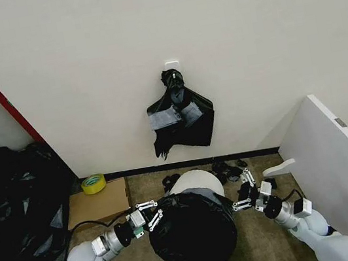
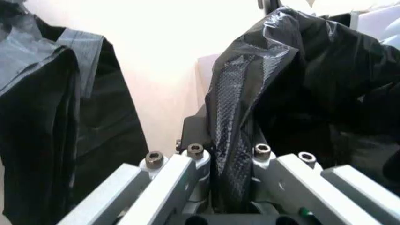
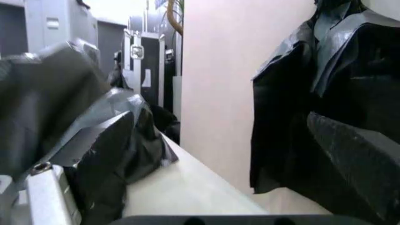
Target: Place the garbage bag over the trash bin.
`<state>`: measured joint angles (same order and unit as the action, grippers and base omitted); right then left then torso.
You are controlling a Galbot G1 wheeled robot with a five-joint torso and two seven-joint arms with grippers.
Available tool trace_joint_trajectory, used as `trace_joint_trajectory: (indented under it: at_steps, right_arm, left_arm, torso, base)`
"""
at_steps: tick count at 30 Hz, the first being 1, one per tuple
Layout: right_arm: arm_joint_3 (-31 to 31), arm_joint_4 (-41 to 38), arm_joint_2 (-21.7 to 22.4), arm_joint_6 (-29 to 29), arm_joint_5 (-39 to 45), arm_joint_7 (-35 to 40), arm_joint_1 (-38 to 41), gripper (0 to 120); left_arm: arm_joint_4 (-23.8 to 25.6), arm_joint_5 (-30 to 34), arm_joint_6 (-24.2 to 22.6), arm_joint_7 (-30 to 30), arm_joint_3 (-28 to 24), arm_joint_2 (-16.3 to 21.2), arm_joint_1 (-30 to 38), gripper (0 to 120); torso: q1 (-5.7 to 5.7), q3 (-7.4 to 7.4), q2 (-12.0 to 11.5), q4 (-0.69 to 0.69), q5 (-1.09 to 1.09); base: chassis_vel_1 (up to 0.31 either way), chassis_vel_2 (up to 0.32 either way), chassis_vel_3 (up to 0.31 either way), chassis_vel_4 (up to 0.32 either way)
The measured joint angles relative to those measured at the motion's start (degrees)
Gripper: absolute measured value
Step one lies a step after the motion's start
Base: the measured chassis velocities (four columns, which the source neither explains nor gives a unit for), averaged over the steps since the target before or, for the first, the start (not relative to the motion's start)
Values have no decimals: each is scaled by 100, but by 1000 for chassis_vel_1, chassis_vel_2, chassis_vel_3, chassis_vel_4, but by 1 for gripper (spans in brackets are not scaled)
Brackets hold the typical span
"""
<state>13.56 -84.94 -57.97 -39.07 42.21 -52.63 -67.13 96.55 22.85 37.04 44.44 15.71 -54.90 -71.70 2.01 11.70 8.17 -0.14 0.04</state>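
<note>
A brownish carpeted floor (image 1: 258, 243) is carrying everything in front of me. The trash bin (image 1: 195, 183) is standing on it near the wall, with the garbage bag (image 1: 193, 233) covering most of its mouth. To my left, a flat piece of cardboard (image 1: 100, 205) is lying on the floor with a roll of yellow tape (image 1: 94, 183) resting on its far edge. A few small black scraps (image 1: 226, 168) are lying by the baseboard, just behind the bin.
</note>
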Motion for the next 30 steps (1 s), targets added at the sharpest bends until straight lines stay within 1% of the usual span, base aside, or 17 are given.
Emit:
trace_joint_trajectory:
  at_steps: [3,8,10,15,16,20,24,25,27,30]
  right_arm:
    - [-32,22,-7,-49,-105,134,20,100]
    - [-152,67,-63,-194,-527,805,90,100]
    - [-172,73,-71,-210,-582,896,97,100]
    - [-327,20,-97,-344,-930,1708,115,100]
    - [-348,-8,-105,-360,-951,1872,115,100]
    - [-359,-117,-109,-356,-767,2065,95,100]
    - [-334,-300,-24,-272,-48,1987,42,100]
    - [-334,-300,-24,-272,-48,1987,42,100]
    - [-291,-336,25,-244,209,1767,15,100]
    - [-176,-308,77,-146,645,848,-30,100]
  left_arm:
    - [43,4,0,14,0,0,-16,4]
    - [135,12,-1,103,0,-17,-60,4]
    - [148,16,-1,115,0,-19,-66,4]
    - [172,39,-1,159,6,-20,-80,4]
    - [150,49,-1,159,9,-21,-74,4]
    - [77,72,-1,157,17,-25,-48,4]
    - [-14,75,-1,155,19,-35,-18,4]
    - [-14,75,-1,155,19,-35,-18,4]
    - [-32,75,0,154,18,-43,-17,4]
    - [-37,77,1,153,13,-52,-13,4]
  torso:
    - [0,0,0,-1,0]
    - [0,0,0,-1,0]
    - [0,0,0,0,0]
    - [0,0,0,-1,0]
    - [0,0,0,0,0]
    - [0,0,0,0,0]
    - [0,0,0,0,-1]
    - [0,0,0,0,-1]
    - [0,0,0,0,-1]
    - [0,0,0,-1,-1]
  base:
    - [0,0,0,0]
    - [0,0,0,0]
    - [0,0,0,0]
    - [0,0,0,0]
    - [0,0,0,0]
    - [0,0,0,0]
    - [0,0,0,0]
    - [0,0,0,0]
    - [0,0,0,0]
    - [0,0,0,0]
